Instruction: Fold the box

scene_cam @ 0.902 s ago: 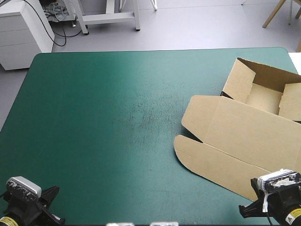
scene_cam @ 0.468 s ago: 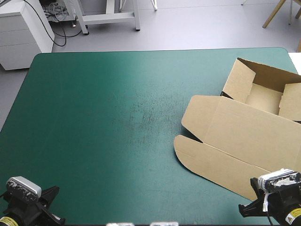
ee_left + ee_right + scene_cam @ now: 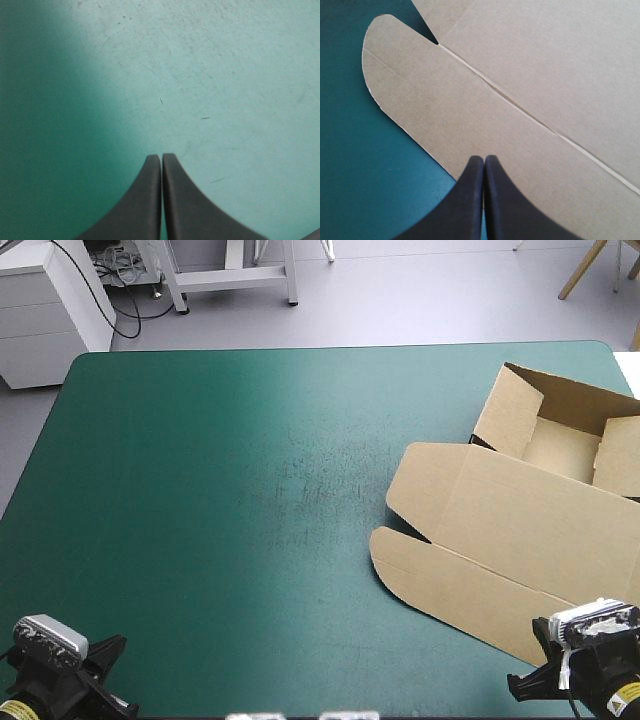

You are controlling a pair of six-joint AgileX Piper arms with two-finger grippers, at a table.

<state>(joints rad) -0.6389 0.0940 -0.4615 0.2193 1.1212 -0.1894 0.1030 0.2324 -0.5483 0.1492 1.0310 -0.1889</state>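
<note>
A: Where did the box (image 3: 520,530) lie?

B: It lay on the right side of the table (image 3: 300,348), reaching from near the far right corner down toward the near edge. Its far part stood as an open tray (image 3: 560,450), with brown walls raised around a bare floor. The tray's right side ran past the edge of the high view.

A: And the rest of the board?

B: The lid (image 3: 540,515) lay flat on the teal-green cover (image 3: 150,570), joined to the tray's near side. A long flap (image 3: 450,590) ran along the lid's near edge, rounded at its left end. At that end a dark notch was cut between flap and lid.

A: What of the left gripper (image 3: 161,156)?

B: It sat at the table's near left corner, well apart from the box. Its black jaws were pressed together into one pointed arch, with nothing between them. Only scuffed, bare cover lay ahead of them.

A: And the right gripper (image 3: 484,158)?

B: It was at the near right corner. Its jaws were likewise closed tip to tip and empty. The tips lay over the flap, just inside its near edge, with cover showing beside them. They did not touch the board. The crease between flap and lid ran slantwise ahead of them.
</note>
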